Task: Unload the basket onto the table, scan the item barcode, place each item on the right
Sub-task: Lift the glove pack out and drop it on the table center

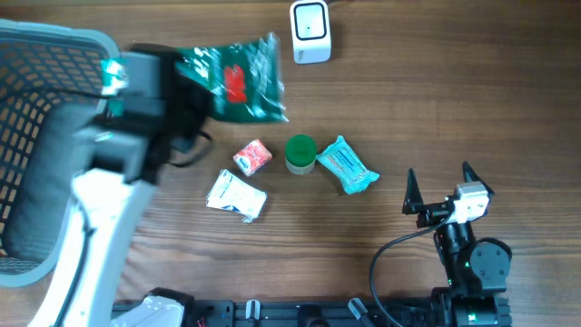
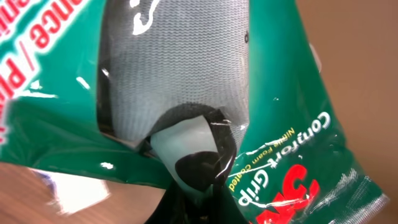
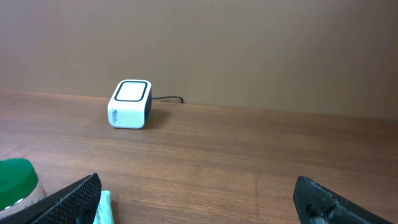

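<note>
green package (image 2: pixel 56 130) cropped top, left (jaws mostly hidden behind); basket (image 1: pixel 27 136) cut off left.

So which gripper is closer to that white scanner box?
Left. The left gripper, shut on the green packet, is a little to the scanner's left. The right gripper sits open much farther back, with the scanner far ahead of it.

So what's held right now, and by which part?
Left gripper is shut on the green glove package, pinching one edge of the bag. Right gripper is open and empty.
</note>
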